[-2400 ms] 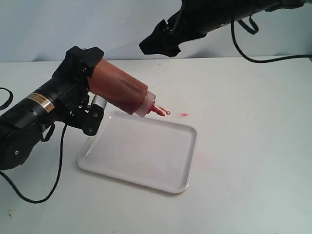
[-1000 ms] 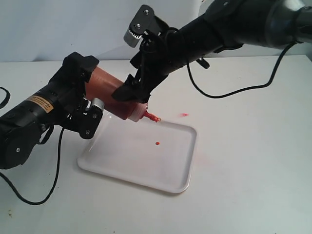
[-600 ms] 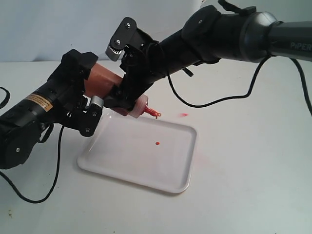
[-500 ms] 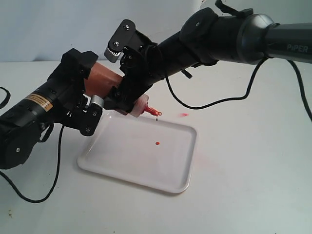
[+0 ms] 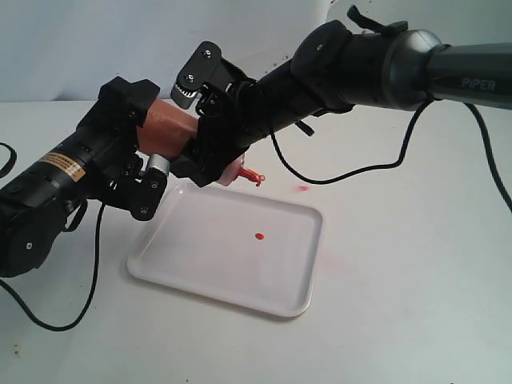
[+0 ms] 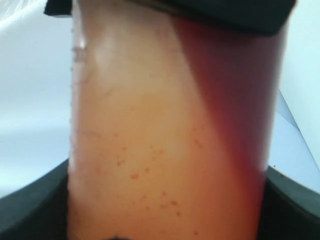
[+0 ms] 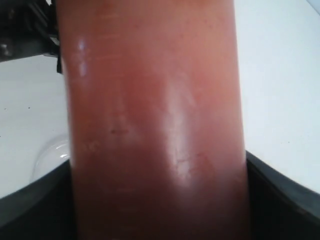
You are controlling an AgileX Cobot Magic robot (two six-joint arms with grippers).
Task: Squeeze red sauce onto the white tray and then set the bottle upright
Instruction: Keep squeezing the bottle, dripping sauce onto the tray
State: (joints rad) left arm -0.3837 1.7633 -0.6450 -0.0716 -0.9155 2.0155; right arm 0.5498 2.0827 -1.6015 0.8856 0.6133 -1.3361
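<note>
Here's the bottle (image 5: 164, 128), tilted over the tray's (image 5: 210, 276) far-left corner, with its nozzle (image 5: 250, 174) aimed down at the tray. The left gripper (image 5: 142, 148) pinches the base end and the right gripper (image 5: 206, 138) clamps nearer the nozzle. A sauce (image 5: 258, 237) blob sits near the tray's middle.

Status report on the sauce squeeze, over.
Left tool and right tool both clamped on translucent orange plastic squeeze bottle, tilted nozzle-down. Small dark-red sauce blob on glossy white rectangular tray. Nothing blocking.
</note>
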